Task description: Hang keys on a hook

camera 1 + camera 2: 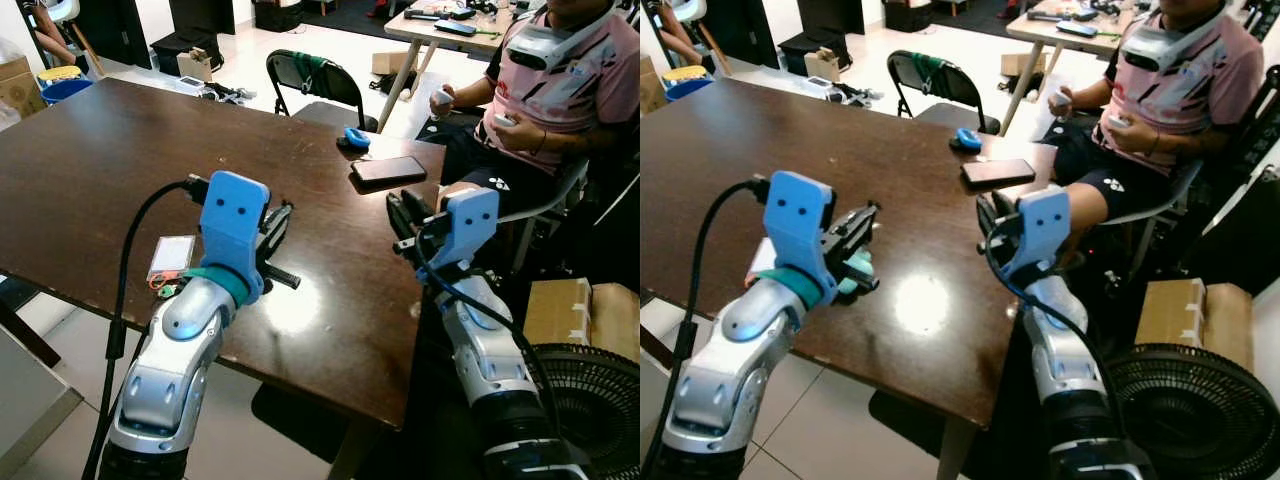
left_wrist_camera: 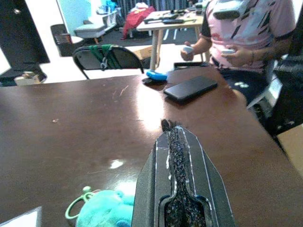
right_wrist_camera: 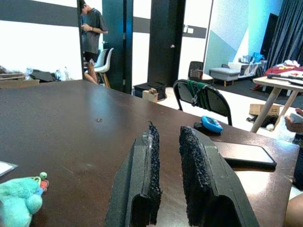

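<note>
At the left of the dark brown table a white card lies flat near the near edge, with a small orange and green bit of the keys poking out just beside it. The left gripper hovers well above the table right next to that card, its blue housing above it. In the left wrist view its two black fingers lie pressed together with no gap, and nothing is held between them. The keys, carrying a fluffy teal charm and a pale green ring, lie on the table just beside and under the gripper's base, not in its grasp.

Further right, toward the far side of the table, a black phone lies flat, and a small blue object sits just beyond it near the table's edge. A black folding chair stands behind that edge.

The right gripper hovers at the table's right edge, near the phone. In the right wrist view its fingers stand a narrow gap apart, the rough pads facing each other, holding nothing and touching nothing.

At the far right a seated person in a pink shirt holds small white controllers in both hands. A black fan and a cardboard box stand on the floor below.
</note>
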Robot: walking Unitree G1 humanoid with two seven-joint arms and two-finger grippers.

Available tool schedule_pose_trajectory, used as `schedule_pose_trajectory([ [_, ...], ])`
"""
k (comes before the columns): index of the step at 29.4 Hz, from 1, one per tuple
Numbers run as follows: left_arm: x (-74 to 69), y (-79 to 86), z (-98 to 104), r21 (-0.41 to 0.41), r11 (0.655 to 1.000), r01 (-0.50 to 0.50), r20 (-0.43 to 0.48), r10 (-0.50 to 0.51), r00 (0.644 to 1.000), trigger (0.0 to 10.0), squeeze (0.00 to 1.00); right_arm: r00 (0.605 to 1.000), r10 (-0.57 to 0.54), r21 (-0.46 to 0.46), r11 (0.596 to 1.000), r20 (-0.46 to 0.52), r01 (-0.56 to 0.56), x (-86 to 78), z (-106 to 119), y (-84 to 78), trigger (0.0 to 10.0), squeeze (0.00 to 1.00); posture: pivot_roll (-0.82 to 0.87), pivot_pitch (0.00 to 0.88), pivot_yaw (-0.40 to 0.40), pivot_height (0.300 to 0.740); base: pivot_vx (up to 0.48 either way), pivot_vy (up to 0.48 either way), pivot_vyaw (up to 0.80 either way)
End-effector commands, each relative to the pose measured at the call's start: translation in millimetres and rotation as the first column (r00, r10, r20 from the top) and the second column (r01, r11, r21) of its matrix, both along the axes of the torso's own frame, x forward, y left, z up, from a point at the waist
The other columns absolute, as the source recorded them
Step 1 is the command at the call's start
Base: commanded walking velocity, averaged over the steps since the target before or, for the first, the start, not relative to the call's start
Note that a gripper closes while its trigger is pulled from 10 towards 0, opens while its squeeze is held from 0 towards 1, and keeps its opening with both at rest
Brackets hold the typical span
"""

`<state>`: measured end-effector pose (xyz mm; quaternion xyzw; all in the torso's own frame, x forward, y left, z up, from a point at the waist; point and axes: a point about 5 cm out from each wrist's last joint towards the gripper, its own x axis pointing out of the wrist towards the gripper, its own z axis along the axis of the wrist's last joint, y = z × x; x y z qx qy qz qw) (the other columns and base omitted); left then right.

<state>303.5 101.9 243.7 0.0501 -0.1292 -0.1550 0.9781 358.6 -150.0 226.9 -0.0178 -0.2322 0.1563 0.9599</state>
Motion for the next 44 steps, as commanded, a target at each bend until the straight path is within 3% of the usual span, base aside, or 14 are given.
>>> schedule_pose_trajectory([
  [1, -0.6, -2.7, -8.7, 0.02, 1.0, -0.003, -0.017, 0.004, 1.0, 10.0, 0.0, 1.0, -0.005, 0.023, 1.0, -0.022, 0.006, -1.7, -6.0, -0.8, 10.0, 0.0, 0.07, 0.108, 0.07, 0.74, 0.0, 0.0, 0.0],
  [5, -1.2, -4.4, -14.1, 0.036, 0.999, -0.013, -0.021, 0.014, 1.0, 10.0, 0.0, 1.0, -0.006, 0.034, 0.999, -0.021, 0.007, -3.0, -6.8, -0.9, 10.0, 0.0, 0.07, 0.108, 0.07, 0.74, 0.0, 0.0, 0.0],
  [8, 0.5, -1.9, -25.8, 0.067, 0.995, -0.076, -0.038, 0.079, 0.996, 10.0, 0.0, 0.999, -0.021, 0.06, 0.998, -0.037, 0.024, -6.4, -13.4, -1.4, 10.0, 0.0, 0.07, 0.106, 0.069, 0.74, 0.0, 0.0, 0.0],
  [13, 1.3, 2.1, -27.0, 0.093, 0.991, -0.098, -0.042, 0.102, 0.994, 10.0, 0.0, 0.999, -0.02, 0.067, 0.997, -0.045, 0.023, -7.3, -13.8, -0.4, 10.0, 0.0, 0.07, 0.106, 0.068, 0.74, 0.0, 0.0, 0.0],
  [23, 3.5, 1.7, -29.0, 0.095, 0.989, -0.115, -0.044, 0.12, 0.992, 10.0, 0.0, 0.998, -0.03, 0.067, 0.997, -0.052, 0.033, -7.2, -13.4, -2.0, 10.0, 0.0, 0.07, 0.106, 0.069, 0.74, 0.0, 0.0, 0.0],
  [28, 5.0, 1.5, -36.3, 0.063, 0.992, -0.112, -0.107, 0.119, 0.987, 10.0, 0.0, 0.998, -0.029, 0.099, 0.994, -0.063, 0.035, -7.9, -13.5, -1.5, 10.0, 0.0, 0.07, 0.106, 0.068, 0.74, 0.0, 0.0, 0.0],
  [32, 5.1, 2.7, -38.8, 0.051, 0.993, -0.108, -0.13, 0.114, 0.985, 10.0, 0.0, 0.996, -0.052, 0.063, 0.996, -0.068, 0.057, -6.2, -14.6, -2.4, 10.0, 0.0, 0.07, 0.106, 0.066, 0.74, 0.0, 0.0, 0.0],
  [44, 4.6, 1.2, -37.7, 0.096, 0.99, -0.099, -0.096, 0.108, 0.99, 10.0, 0.0, 0.997, -0.041, 0.08, 0.996, -0.064, 0.046, -6.7, -13.1, -3.9, 10.0, 0.0, 0.07, 0.106, 0.068, 0.74, 0.0, 0.0, 0.0],
])
